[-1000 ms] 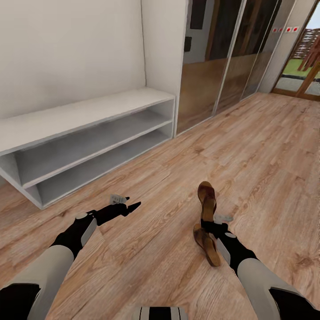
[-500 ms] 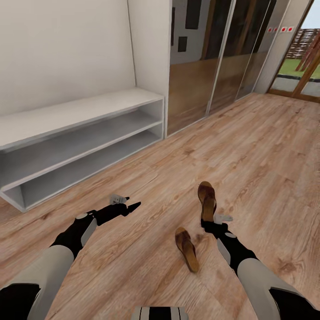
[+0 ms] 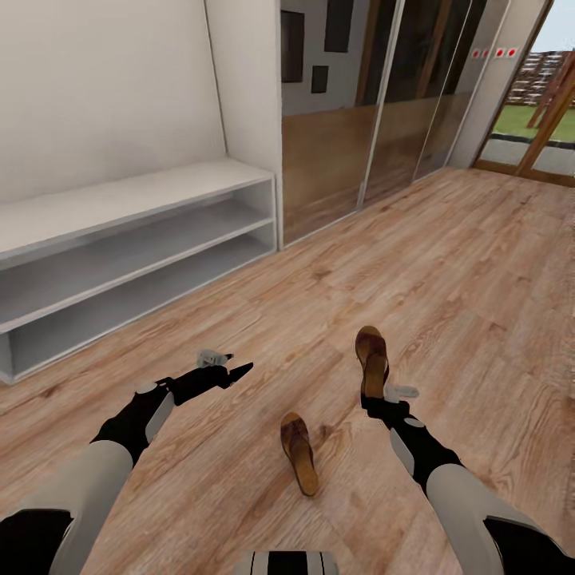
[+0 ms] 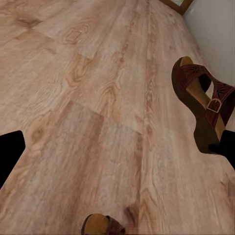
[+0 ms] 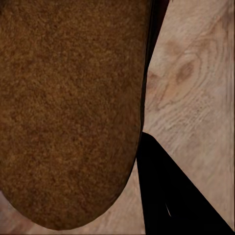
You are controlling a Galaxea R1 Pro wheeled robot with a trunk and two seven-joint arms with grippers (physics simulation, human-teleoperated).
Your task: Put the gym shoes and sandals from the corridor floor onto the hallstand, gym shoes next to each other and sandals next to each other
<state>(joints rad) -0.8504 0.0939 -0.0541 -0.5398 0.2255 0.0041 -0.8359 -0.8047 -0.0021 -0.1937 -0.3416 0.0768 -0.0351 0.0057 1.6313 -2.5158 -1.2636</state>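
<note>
Two brown sandals show in the head view. One sandal [image 3: 372, 361] is held up by the right tool [image 3: 374, 399], which is closed on its heel end, toe pointing away. The other sandal [image 3: 300, 452] lies flat on the corridor floor [image 3: 447, 263], between the two arms. Lots of bare wood floor is free all around, up to the glass doors [image 3: 375, 120] ahead. The hallstand [image 3: 136, 231] stands off to the left against the wall, well apart from both sandals, with its low shelves bare. The left tool [image 3: 233, 365] reaches forward, low over the floor, its fingers wide open and holding nothing. No writing can be read
</note>
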